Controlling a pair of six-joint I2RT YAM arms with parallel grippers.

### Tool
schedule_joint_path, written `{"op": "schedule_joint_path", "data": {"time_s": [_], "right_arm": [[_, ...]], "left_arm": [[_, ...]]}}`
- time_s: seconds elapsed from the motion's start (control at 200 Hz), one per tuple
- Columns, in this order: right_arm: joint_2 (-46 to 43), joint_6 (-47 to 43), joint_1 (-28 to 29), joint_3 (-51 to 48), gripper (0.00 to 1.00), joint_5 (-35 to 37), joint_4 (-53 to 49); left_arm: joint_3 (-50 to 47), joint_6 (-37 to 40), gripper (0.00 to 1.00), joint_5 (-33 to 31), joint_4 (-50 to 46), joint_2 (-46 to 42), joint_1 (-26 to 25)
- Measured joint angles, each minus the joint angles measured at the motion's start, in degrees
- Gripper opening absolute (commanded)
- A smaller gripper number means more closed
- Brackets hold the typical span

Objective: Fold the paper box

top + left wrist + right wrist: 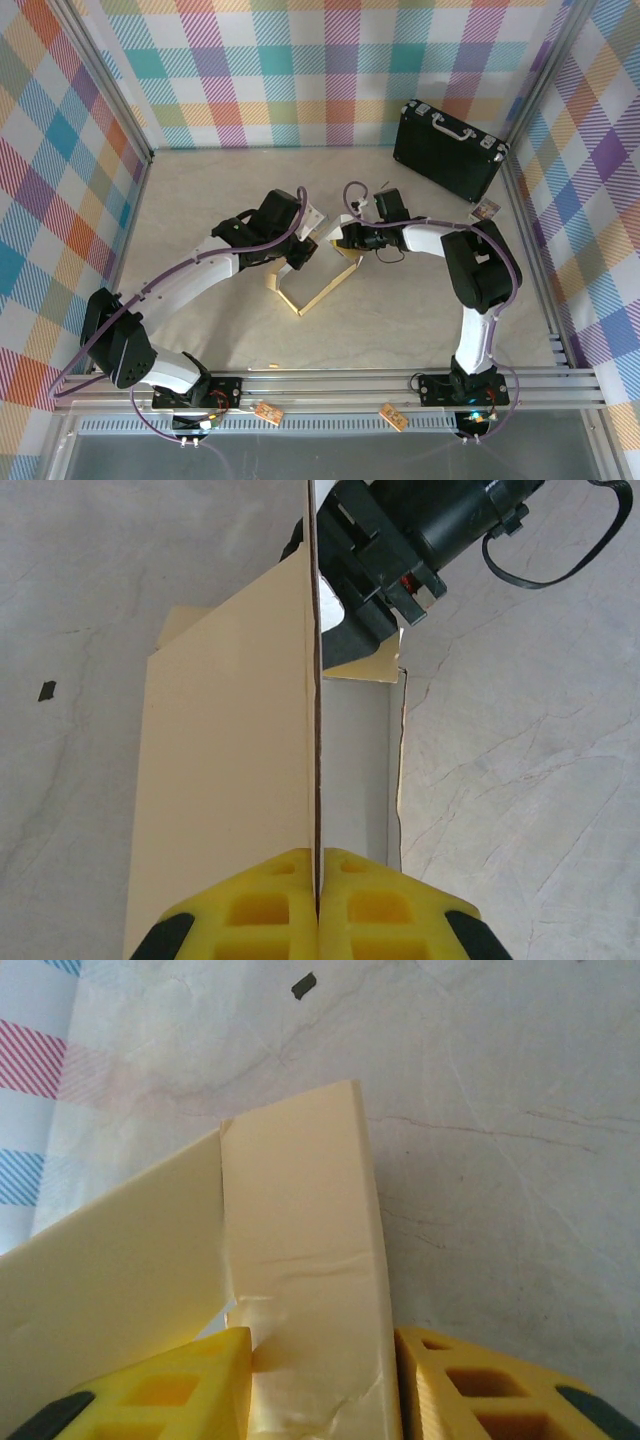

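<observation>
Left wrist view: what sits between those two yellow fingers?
A thin wall of the paper box, seen edge-on, pinched between the left pincer's fingers. The left wrist view shows it.

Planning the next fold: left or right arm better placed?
Right, likely. The right fingers flank a flap, ready to fold it. The left fingers are shut on an upright box panel, steadying it.

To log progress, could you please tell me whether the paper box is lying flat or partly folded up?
Partly folded: the paper box has walls standing upright on the table, and the left gripper pinches one.
</observation>
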Motion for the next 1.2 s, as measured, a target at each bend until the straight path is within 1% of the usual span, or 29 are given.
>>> {"op": "schedule_joint_path", "data": {"time_s": [0.23, 0.32, 0.44, 0.58, 0.665, 0.915, 1.055, 1.2], "right_arm": [[0.00, -4.55, 1.49, 0.44, 0.36, 4.33, -2.86], [-0.02, -6.16, 1.81, 0.44, 0.35, 5.38, -2.93], [-0.24, -8.33, 2.67, 0.13, 0.34, 6.82, -2.82], [-1.05, -10.73, 3.72, -0.48, 0.34, 8.70, -2.78], [-1.42, -11.89, 4.26, -0.74, 0.33, 9.94, -2.84], [-1.99, -14.10, 4.72, -0.79, 0.32, 12.09, -2.84], [-2.10, -15.13, 4.76, -1.01, 0.31, 12.74, -2.60], [-3.19, -15.39, 4.79, -2.38, 0.28, 13.60, -1.75]], "left_arm": [[0.00, -3.19, 0.00, -2.05, -0.20, -1.05, 0.02], [0.04, -5.22, 0.02, -3.15, -0.31, -1.16, 0.13], [1.62, -7.93, 0.04, -4.83, -2.43, -1.09, 0.48], [3.13, -10.71, 0.04, -6.56, -4.28, -0.72, 0.72], [3.45, -12.50, 0.08, -7.74, -4.59, -0.68, 0.70], [3.65, -17.73, 0.08, -11.45, -4.22, -0.68, 1.09], [3.72, -18.47, 0.08, -12.79, -3.91, -0.79, 1.46], [3.15, -18.16, 0.08, -12.02, -2.99, -1.22, 1.51]]}}
